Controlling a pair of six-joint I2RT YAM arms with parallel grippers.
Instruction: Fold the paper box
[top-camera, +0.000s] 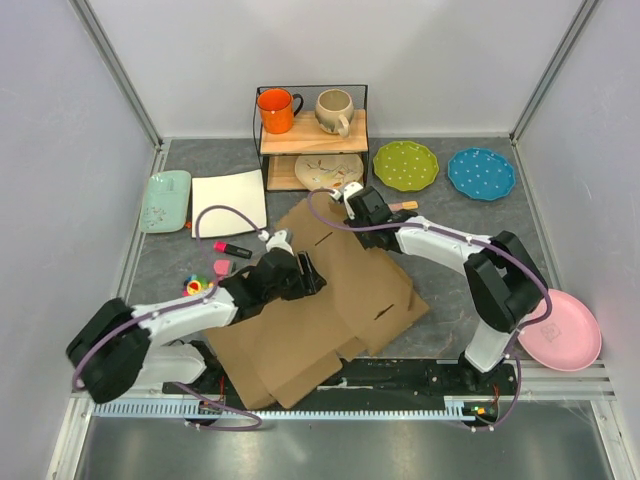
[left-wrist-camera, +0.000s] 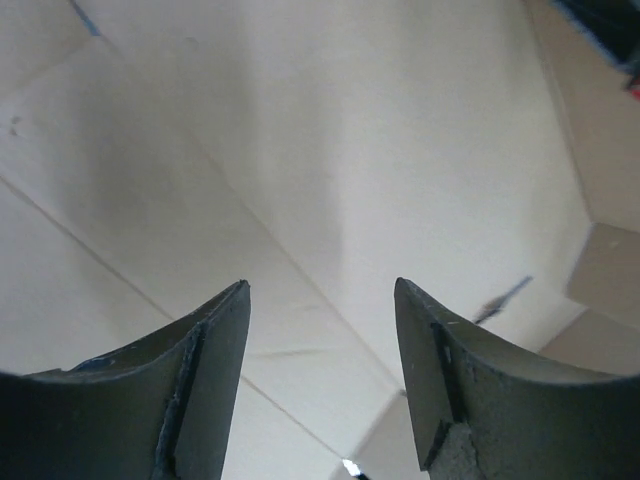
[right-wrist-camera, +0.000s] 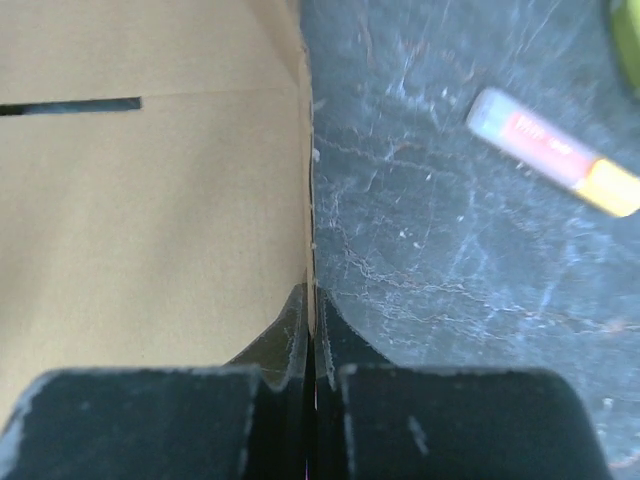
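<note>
1. Well, paper box: brown corrugated sheet, mostly flat, under both grippers. Prob. light, stiffish, bends at creases; crushes if squeezed hard.
2. Best hold: flap edges nr a crease, not mid-panel.
3. Right gripper: fingers clenched, box edge running into seam betw. them, looks pinched.
4. Left gripper: fingers released, bare panel just beyond tips, nothing held.
5. Pink-orange stick lies right of right fingers, apart.

an orange mug and a beige mug stand atop a wire shelf.
</note>
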